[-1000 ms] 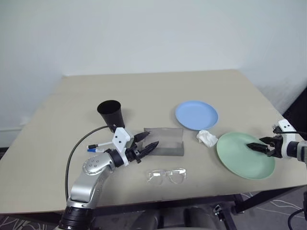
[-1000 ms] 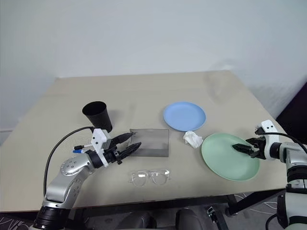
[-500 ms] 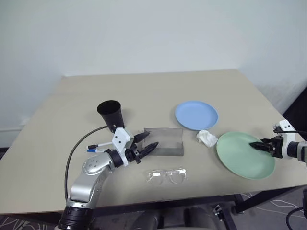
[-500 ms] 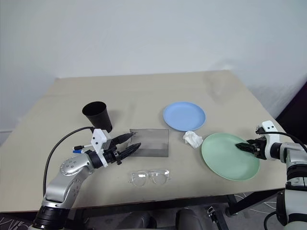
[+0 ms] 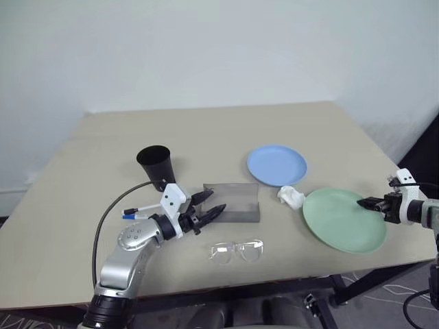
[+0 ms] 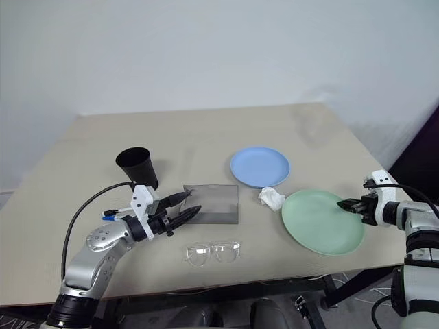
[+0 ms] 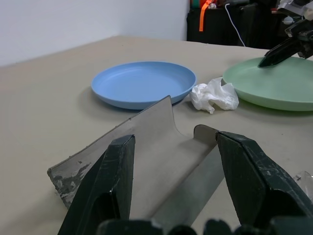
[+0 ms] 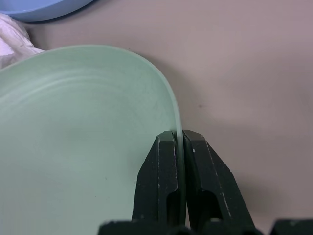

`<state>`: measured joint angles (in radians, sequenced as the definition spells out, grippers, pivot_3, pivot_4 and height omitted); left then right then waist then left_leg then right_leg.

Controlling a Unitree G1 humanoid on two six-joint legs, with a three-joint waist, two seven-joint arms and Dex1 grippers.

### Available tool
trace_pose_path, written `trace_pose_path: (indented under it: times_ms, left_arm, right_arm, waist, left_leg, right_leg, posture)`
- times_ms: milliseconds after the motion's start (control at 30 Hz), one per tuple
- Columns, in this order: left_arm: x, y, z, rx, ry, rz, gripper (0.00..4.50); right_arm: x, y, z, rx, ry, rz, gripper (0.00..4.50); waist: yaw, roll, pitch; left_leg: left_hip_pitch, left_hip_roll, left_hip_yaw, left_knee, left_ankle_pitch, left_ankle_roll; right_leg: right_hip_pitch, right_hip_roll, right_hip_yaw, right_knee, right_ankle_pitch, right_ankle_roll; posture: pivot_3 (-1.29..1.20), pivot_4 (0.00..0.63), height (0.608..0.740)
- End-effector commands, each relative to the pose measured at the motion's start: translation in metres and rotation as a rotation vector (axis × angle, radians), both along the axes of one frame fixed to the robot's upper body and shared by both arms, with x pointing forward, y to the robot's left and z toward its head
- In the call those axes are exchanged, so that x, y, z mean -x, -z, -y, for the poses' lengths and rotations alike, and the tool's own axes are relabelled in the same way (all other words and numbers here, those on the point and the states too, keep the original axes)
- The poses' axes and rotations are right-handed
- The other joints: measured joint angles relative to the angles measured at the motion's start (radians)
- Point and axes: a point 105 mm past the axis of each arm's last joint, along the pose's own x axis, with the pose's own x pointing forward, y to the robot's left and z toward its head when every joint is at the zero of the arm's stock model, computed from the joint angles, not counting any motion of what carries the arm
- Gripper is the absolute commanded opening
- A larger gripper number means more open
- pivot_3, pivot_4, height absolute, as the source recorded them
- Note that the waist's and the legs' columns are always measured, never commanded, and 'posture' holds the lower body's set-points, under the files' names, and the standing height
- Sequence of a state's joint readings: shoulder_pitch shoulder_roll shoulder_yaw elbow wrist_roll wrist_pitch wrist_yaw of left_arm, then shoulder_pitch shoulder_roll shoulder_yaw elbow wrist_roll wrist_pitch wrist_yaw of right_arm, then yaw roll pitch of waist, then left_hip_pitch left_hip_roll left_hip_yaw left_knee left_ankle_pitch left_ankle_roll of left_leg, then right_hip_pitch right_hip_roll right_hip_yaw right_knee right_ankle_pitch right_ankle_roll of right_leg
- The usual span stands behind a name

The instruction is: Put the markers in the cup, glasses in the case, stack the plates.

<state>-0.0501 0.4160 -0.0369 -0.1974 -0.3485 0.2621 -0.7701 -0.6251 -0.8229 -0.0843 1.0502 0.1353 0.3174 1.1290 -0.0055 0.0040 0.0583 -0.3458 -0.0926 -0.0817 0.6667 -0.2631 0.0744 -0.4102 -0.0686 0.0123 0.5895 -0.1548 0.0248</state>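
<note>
The black cup (image 5: 156,164) stands upright near two markers (image 5: 137,211), the grey case (image 5: 232,203) lies open behind the clear glasses (image 5: 236,251), and the blue plate (image 5: 276,164) and green plate (image 5: 343,220) sit apart.

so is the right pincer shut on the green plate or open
Shut on it. In the right wrist view, the right pincer has both fingers pressed against the rim of the green plate.

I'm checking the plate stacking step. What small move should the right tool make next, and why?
Probably lift the mint green plate slightly off the table. The right tool is shut on its rim, and the blue plate it must go onto lies beyond a white paper wad, so it needs clearance first.
</note>
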Motion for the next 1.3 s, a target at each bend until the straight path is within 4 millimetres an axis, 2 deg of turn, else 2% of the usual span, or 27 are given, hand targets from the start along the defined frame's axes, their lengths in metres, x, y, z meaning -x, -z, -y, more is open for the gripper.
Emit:
trace_pose_path:
  times_ms: [33,167,333,500,633,800,1033,1133,1300]
  left_arm:
    - [-0.002,-0.01,0.002,-0.006,0.012,0.045,2.72]
    - [-0.002,-0.01,0.002,-0.008,0.014,0.044,2.72]
    - [-0.002,-0.011,0.001,-0.01,0.014,0.044,2.72]
    - [-0.001,-0.009,0.002,-0.009,0.015,0.039,2.72]
    - [-0.001,-0.009,0.003,-0.009,0.018,0.038,2.72]
    - [-0.002,-0.01,0.003,-0.01,0.018,0.039,2.72]
    - [-0.005,-0.011,0.004,-0.008,0.021,0.044,2.72]
    - [-0.006,-0.011,0.004,-0.008,0.021,0.046,2.72]
    - [-0.008,-0.012,0.005,-0.008,0.019,0.052,2.72]
  right_arm:
    - [-0.008,-0.004,-0.008,-0.015,-0.012,0.017,0.04]
    - [-0.013,-0.008,-0.018,-0.07,-0.033,0.03,0.04]
    - [-0.02,-0.031,-0.042,-0.268,-0.108,0.076,0.04]
    - [-0.023,-0.045,-0.062,-0.357,-0.192,0.101,0.04]
    - [-0.034,-0.072,-0.079,-0.429,-0.239,0.18,0.04]
    - [-0.053,-0.095,-0.097,-0.405,-0.251,0.268,0.04]
    - [-0.104,-0.123,-0.113,-0.328,-0.027,0.383,0.04]
    - [-0.118,-0.126,-0.12,-0.29,0.044,0.381,0.04]
    - [-0.131,-0.118,-0.132,-0.193,0.115,0.36,0.04]
  waist:
    - [-0.01,0.0,0.0]
    - [-0.026,0.0,0.0]
    - [-0.043,0.001,0.0]
    - [-0.039,0.002,0.001]
    - [-0.039,0.003,0.001]
    - [-0.039,0.003,0.001]
    - [-0.039,0.005,0.0]
    - [-0.039,0.005,0.0]
    - [-0.039,0.005,0.0]
  left_leg:
    - [0.0,0.0,0.0,0.0,0.0,0.0]
    - [0.0,0.001,0.0,0.0,0.0,0.0]
    - [0.001,0.002,0.0,0.0,0.0,-0.001]
    - [0.003,0.0,0.0,-0.001,-0.001,0.0]
    - [0.001,-0.001,-0.001,-0.001,-0.003,0.001]
    - [-0.003,-0.002,-0.001,-0.001,-0.004,0.0]
    - [-0.011,-0.002,-0.001,-0.001,-0.005,-0.001]
    - [-0.011,-0.002,-0.001,-0.002,-0.004,-0.001]
    - [-0.012,-0.003,-0.001,-0.005,-0.005,-0.001]
  right_leg:
    - [0.0,0.0,-0.001,0.0,0.0,0.0]
    - [0.0,0.0,-0.001,0.0,0.0,0.0]
    - [0.0,0.0,-0.001,0.001,0.001,0.001]
    - [-0.003,0.0,-0.001,0.001,0.001,0.002]
    - [-0.004,-0.001,-0.001,0.001,0.002,0.002]
    - [-0.01,-0.001,0.0,0.001,0.002,0.002]
    - [-0.02,0.0,-0.001,0.002,0.013,-0.002]
    - [-0.021,0.0,-0.001,0.002,0.013,-0.002]
    - [-0.022,0.0,0.0,0.001,0.014,-0.003]
  posture:
    - [0.0,0.0,0.74]
    - [0.0,0.0,0.74]
    - [0.0,0.0,0.74]
    - [0.0,0.0,0.74]
    - [0.0,0.0,0.74]
    - [0.0,0.0,0.74]
    - [0.0,0.0,0.74]
    - [0.0,0.0,0.74]
    - [0.0,0.0,0.74]
